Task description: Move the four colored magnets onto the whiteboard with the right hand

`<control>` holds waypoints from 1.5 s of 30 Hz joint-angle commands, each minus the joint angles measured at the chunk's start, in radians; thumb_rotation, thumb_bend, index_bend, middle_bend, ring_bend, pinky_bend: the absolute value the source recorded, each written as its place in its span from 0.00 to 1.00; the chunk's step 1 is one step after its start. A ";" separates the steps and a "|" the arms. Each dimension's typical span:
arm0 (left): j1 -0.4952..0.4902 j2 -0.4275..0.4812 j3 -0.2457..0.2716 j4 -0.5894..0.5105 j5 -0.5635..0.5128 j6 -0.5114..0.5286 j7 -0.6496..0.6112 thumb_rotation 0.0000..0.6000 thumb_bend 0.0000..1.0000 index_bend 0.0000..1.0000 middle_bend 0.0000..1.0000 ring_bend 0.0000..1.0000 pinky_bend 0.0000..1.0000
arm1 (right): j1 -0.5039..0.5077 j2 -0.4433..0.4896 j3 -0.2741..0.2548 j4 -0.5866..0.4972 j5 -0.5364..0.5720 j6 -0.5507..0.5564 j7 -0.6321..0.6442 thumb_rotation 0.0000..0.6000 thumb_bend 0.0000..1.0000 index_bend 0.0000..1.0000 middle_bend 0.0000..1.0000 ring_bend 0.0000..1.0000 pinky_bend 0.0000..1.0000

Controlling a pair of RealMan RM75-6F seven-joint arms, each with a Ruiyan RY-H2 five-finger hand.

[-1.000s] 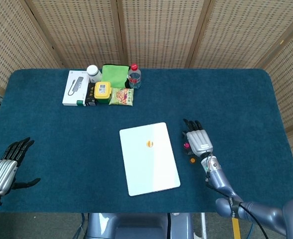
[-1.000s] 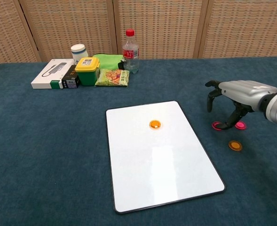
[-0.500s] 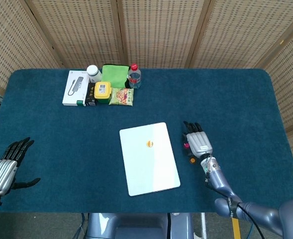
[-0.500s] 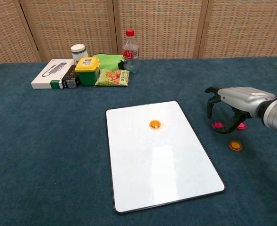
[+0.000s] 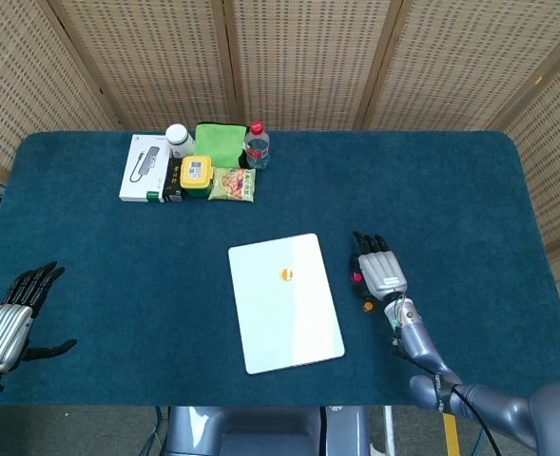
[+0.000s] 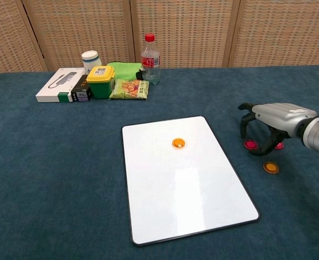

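The robot's right hand hangs low over the blue table, just right of the whiteboard, palm down with its fingers curled toward the cloth. The fingertips arch over a pink magnet lying on the table; whether they touch or pinch it cannot be told. A second pink magnet peeks out on the far-right side of the hand, partly hidden by it. An orange magnet lies on the cloth just nearer than the hand, apart from it.

The whiteboard lies flat at the middle of the table, tilted slightly. One orange magnet on the board sits in its far half.

At the far left of the table stand a clear bottle with a red cap, a green cloth, a snack packet, a yellow-lidded green box, a white jar and a flat white carton.

The left hand hovers at the near-left edge, fingers spread and holding nothing.
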 commanded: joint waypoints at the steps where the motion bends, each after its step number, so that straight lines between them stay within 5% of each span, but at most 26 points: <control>1: 0.000 0.000 0.000 0.000 0.000 0.001 0.000 1.00 0.00 0.00 0.00 0.00 0.00 | -0.002 -0.001 0.000 0.001 -0.002 -0.003 0.002 1.00 0.34 0.41 0.00 0.00 0.00; 11: 0.000 -0.001 -0.001 -0.001 -0.002 0.000 0.001 1.00 0.00 0.00 0.00 0.00 0.00 | 0.000 -0.014 0.009 0.025 0.013 -0.029 0.000 1.00 0.34 0.44 0.00 0.00 0.00; 18: 0.000 -0.001 -0.002 -0.002 -0.006 -0.002 0.003 1.00 0.00 0.00 0.00 0.00 0.00 | -0.003 -0.016 0.013 0.037 0.016 -0.041 0.011 1.00 0.35 0.56 0.02 0.00 0.00; 32: 0.000 0.000 -0.001 -0.003 -0.004 -0.001 0.003 1.00 0.00 0.00 0.00 0.00 0.00 | 0.000 0.000 0.031 0.001 0.006 -0.035 0.013 1.00 0.36 0.59 0.03 0.00 0.00; 45: 0.000 0.001 -0.001 -0.003 -0.004 -0.002 0.002 1.00 0.00 0.00 0.00 0.00 0.00 | 0.113 -0.010 0.118 -0.098 0.087 -0.050 -0.118 1.00 0.36 0.59 0.03 0.00 0.00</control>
